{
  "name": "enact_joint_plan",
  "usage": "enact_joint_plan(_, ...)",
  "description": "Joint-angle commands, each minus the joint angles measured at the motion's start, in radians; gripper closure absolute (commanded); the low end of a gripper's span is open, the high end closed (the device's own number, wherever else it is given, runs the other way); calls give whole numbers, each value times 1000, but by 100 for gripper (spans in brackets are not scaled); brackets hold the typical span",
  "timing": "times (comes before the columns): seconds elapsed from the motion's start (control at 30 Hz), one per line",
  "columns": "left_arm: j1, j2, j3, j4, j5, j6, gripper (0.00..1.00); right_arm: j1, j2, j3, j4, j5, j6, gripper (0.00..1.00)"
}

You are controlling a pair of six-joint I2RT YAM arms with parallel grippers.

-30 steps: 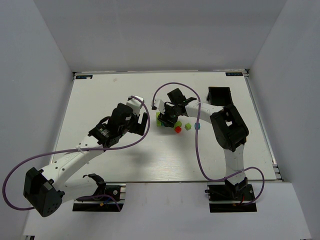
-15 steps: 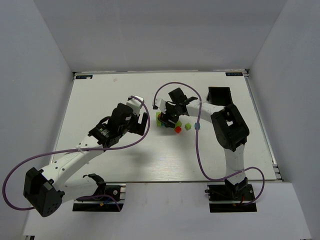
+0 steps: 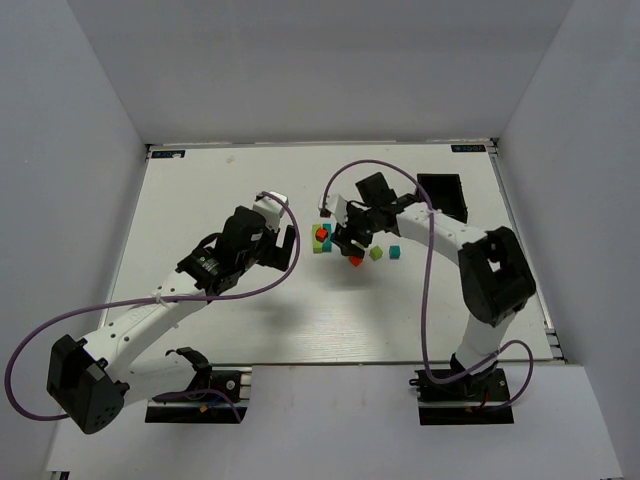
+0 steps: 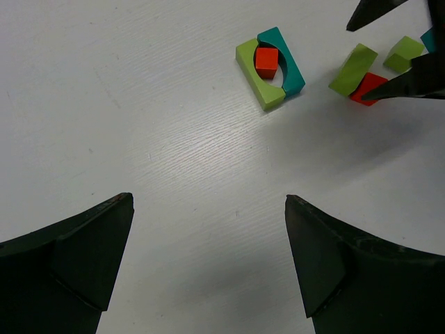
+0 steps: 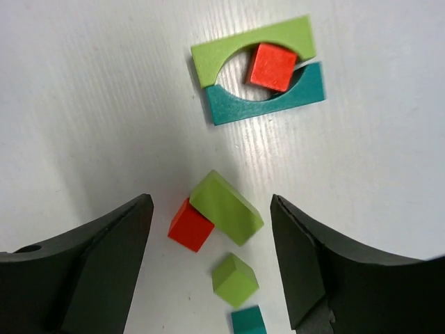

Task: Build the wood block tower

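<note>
Left arm: your left gripper [image 4: 208,202] is hanging over bare table [image 4: 139,104], jaws spread wide and gripping nothing.
Right arm: your right gripper [image 5: 210,202] is hovering above the loose blocks, jaws parted and carrying nothing.
Build: the tower [image 3: 321,240] is sitting near the table's middle, between the two grippers. A lime arch [image 5: 229,50] and a teal arch [image 5: 268,101] are lying flat and touching, making a rectangle. A red cube [image 5: 272,66] is sitting askew in the oval gap between them.
Loose blocks: a lime bar [image 5: 226,207] is touching a loose red cube [image 5: 188,227]. A lime cube [image 5: 234,280] and a teal cube [image 5: 248,321] are lying just beside them.
Far right: a black tray [image 3: 445,195] is lying well apart from the blocks.
</note>
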Motion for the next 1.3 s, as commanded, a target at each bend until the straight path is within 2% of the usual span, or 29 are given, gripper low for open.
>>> enact_joint_plan(0.0,2,-15,-1,3,-12,7,0,-8,-111,-11,7,-47,6,27)
enact_joint_plan(0.07,2,-15,-1,3,-12,7,0,-14,-166,-27,37,-19,35,35)
enact_joint_plan(0.1,2,-15,-1,3,-12,7,0,-20,-180,-47,60,-4,50,47)
enact_joint_plan(0.13,2,-15,-1,3,-3,7,0,-34,-221,-79,137,65,82,66)
enact_joint_plan(0.17,2,-15,-1,12,6,7,1,-37,-235,-93,163,87,123,100)
enact_joint_plan(0.23,2,-24,-11,29,37,18,15,-73,-260,-130,183,61,156,100)
enact_joint_plan(0.27,2,-24,-21,50,51,27,28,-89,-260,-134,173,47,164,100)
enact_joint_plan(0.3,2,-24,-21,60,69,27,44,-94,-254,-136,132,1,165,100)
enact_joint_plan(0.33,12,-24,-21,60,69,27,80,-102,-242,-133,114,-16,162,100)
enact_joint_plan(0.37,12,-24,-8,60,80,18,90,-117,-237,-128,95,-30,142,98)
enact_joint_plan(0.43,12,0,26,60,91,4,99,-129,-220,-108,41,-83,125,55)
enact_joint_plan(0.47,12,1,26,60,91,4,97,-152,-220,-102,33,-91,104,41)
enact_joint_plan(0.5,12,16,41,73,91,-7,90,-157,-217,-97,9,-121,96,38)
enact_joint_plan(0.53,12,34,55,74,91,-7,60,-172,-220,-93,1,-134,87,38)
enact_joint_plan(0.57,12,34,55,83,91,-7,45,-177,-221,-94,-16,-161,47,40)
enact_joint_plan(0.6,12,51,66,83,91,-7,35,-183,-223,-94,-43,-203,29,45)
enact_joint_plan(0.63,12,62,66,83,91,-7,25,-192,-221,-93,-57,-221,-18,54)
enact_joint_plan(0.67,12,76,66,83,77,2,24,-197,-223,-96,-85,-255,-84,71)
enact_joint_plan(0.7,12,76,75,83,66,16,24,-202,-224,-96,-91,-275,-115,79)
enact_joint_plan(0.77,12,76,66,83,57,28,22,-214,-223,-108,-157,-300,-285,95)
enact_joint_plan(0.8,12,61,40,83,57,38,22,-223,-220,-110,-188,-339,-432,100)
enact_joint_plan(0.87,12,51,40,83,57,38,21,-231,-200,-108,-225,-356,-520,100)
enact_joint_plan(0.97,12,16,31,83,66,38,21,-237,-168,-73,-225,-349,-580,81)
enact_joint_plan(1.0,12,2,31,83,66,47,21,-238,-139,-65,-228,-341,-593,71)
enact_joint_plan(1.07,12,-7,31,83,66,47,21,-237,-108,-45,-223,-312,-608,60)
enact_joint_plan(1.17,12,-7,31,83,75,47,20,-234,-74,-39,-173,-272,-614,54)
enact_joint_plan(1.2,12,-7,31,83,75,47,20,-228,-68,-36,-160,-271,-619,49)
enact_joint_plan(1.23,12,-7,31,83,75,47,20,-228,-57,-33,-145,-267,-629,39)
enact_joint_plan(1.27,12,-7,31,83,75,47,20,-225,-51,-31,-137,-263,-636,39)
